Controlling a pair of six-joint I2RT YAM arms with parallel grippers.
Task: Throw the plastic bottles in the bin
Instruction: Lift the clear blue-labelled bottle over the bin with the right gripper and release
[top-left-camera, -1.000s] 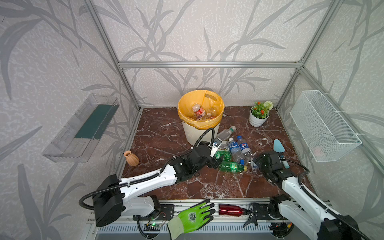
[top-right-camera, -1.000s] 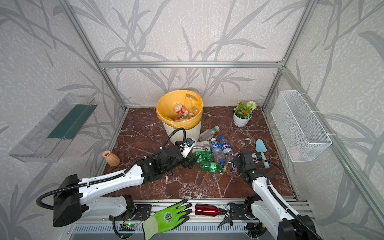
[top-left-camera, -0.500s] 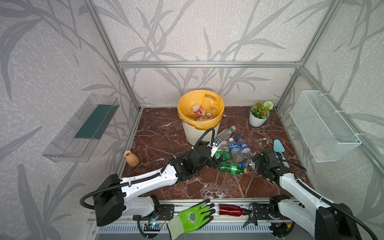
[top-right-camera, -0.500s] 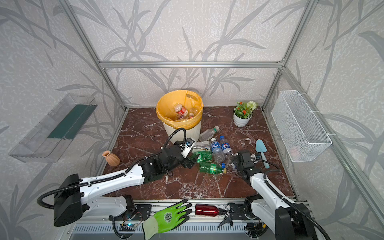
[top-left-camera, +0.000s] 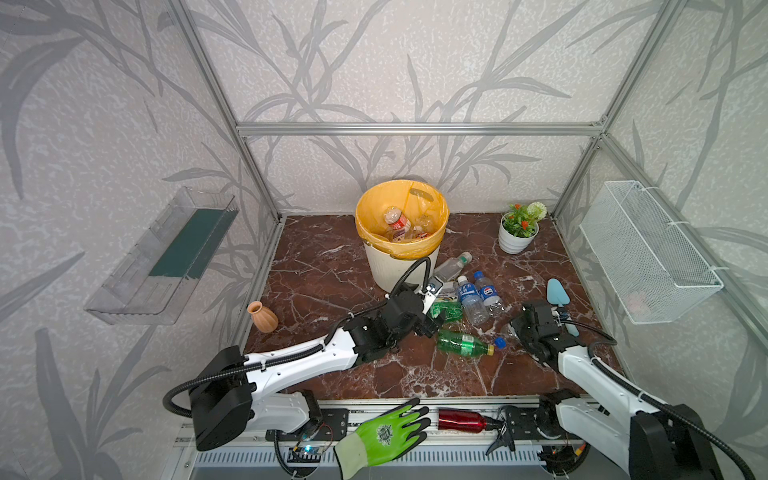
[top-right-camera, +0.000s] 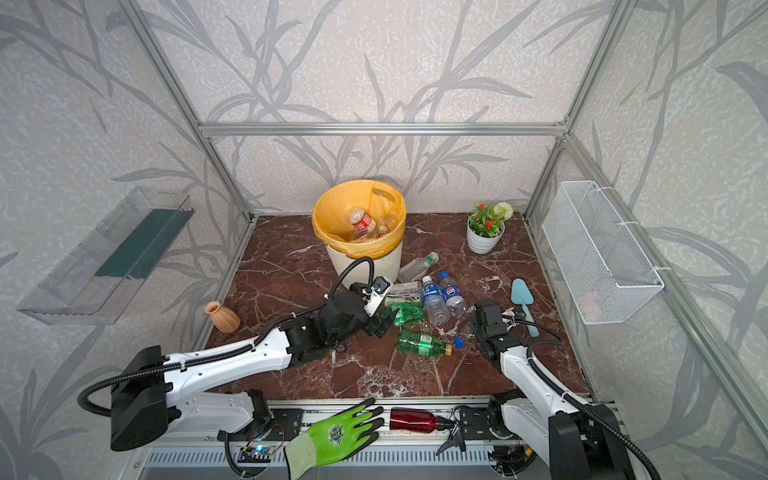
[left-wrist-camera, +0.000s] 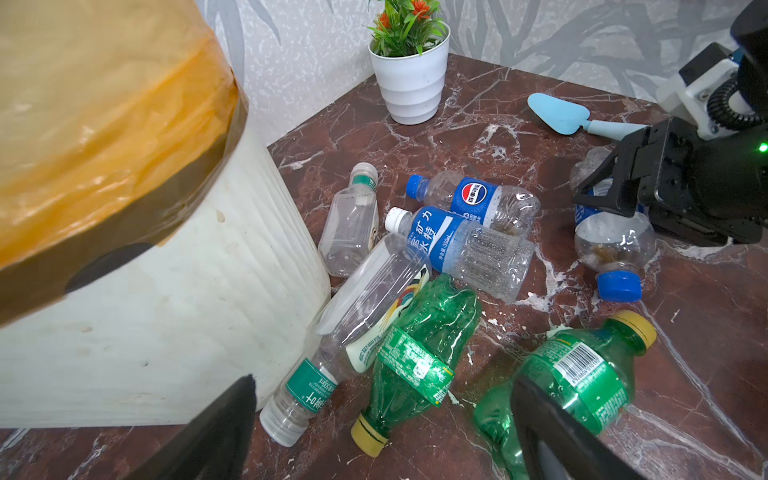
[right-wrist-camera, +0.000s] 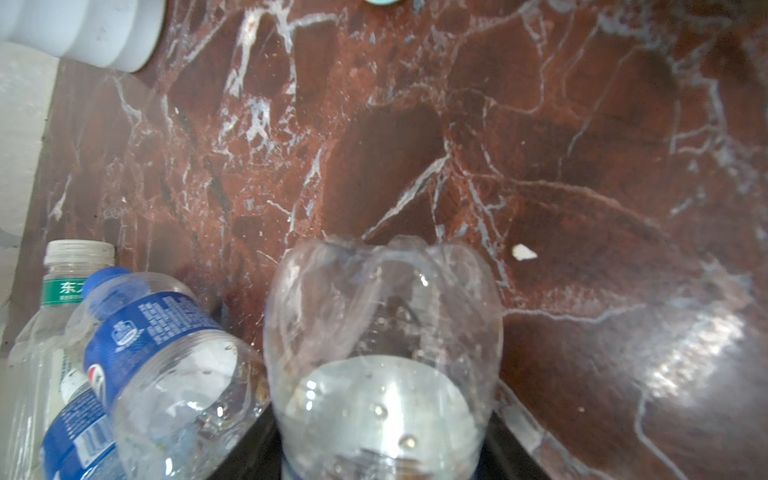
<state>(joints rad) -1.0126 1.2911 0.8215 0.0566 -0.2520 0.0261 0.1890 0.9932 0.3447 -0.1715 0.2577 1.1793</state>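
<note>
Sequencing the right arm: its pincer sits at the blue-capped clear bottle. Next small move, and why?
Probably finish closing the right pincer, then lift it slightly: its jaws are still closing around the blue-capped clear bottle, which lies on the marble tabletop beside a Pepsi bottle; it should clear that before heading to the bin.

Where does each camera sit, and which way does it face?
Both top views: high at the front, looking down at the marble floor, bin, left arm and right arm.
Left wrist: low beside the bin, facing the bottle pile; fingers of the open left hand show.
Right wrist: near the floor, looking along the clear bottle that the right hand is closing on.
Shared: both wrist views show the Pepsi bottle and white flowerpot; the left wrist view also shows the right hand.
</note>
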